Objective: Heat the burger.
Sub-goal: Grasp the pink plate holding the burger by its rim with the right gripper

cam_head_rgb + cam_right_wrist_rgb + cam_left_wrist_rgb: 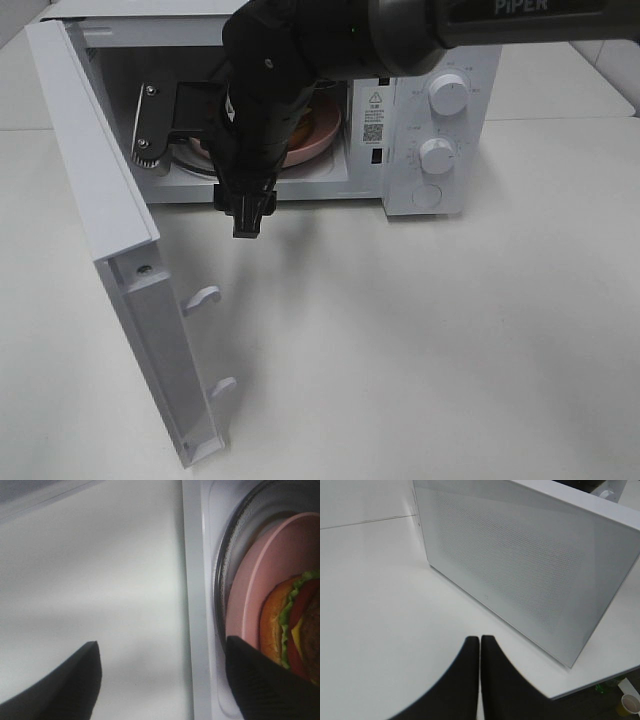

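Item: burger [287, 625], bun, lettuce, tomato, cheese and patty showing as stacked layers, is lying on a pink plate [260, 580] that is resting on the glass turntable [235, 545] inside the microwave [430, 120], toward the cavity's front. The microwave's door [90, 190] is standing swung fully out over the bench [450, 350], and the two dials [450, 97] on the microwave's front panel are sitting untouched. Right tool [160, 647] is hanging just outside the microwave's front sill with its jaws spread wide and nothing between them, one fingertip over the sill near the plate rim, the other over bare bench. Left tool [480, 640] is showing its two fingers pressed together, gripping nothing, and is facing a perforated white panel [520, 565] of the microwave; whether that is the door's outer face or a side wall I cannot tell. Handling, as a judgement: the burger is looking light and soft, a loose stack whose layers are likely to slide or squash under a pinch, so any lifting is better done by the stiff plate rim than by the bun. With the burger already inside the microwave, the hold now wanted is probably on the pink plate's rim
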Tool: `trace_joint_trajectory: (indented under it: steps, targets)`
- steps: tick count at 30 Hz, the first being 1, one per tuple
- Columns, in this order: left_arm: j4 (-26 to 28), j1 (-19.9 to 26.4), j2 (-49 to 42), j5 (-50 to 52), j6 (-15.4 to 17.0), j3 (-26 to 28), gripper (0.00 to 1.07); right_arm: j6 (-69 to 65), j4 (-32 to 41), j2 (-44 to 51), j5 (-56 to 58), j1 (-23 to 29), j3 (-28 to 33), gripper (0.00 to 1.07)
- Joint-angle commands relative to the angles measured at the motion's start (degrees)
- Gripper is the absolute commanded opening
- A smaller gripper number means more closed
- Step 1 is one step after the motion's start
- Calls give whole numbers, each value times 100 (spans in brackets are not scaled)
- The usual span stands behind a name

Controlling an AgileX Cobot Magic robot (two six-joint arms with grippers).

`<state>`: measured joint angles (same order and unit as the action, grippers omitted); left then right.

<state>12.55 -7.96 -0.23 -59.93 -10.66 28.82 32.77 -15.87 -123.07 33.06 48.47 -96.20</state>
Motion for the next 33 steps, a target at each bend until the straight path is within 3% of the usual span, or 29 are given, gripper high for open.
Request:
trace_joint_trajectory:
  steps: [1,5,16,33]
  targets:
    - [46,0,-109,46,-11,-17,0,-138,-269,-63,-115,0,-69,66]
    - [46,0,-109,46,-11,-17,0,-332,-682,-115,-212,-23,-69,66]
    - [46,0,-109,46,-11,-17,0,-756,-819,-361,-304,-407,-69,66]
    - [46,0,-109,46,-11,-17,0,-768,-1289,-556,-773,-407,-69,66]
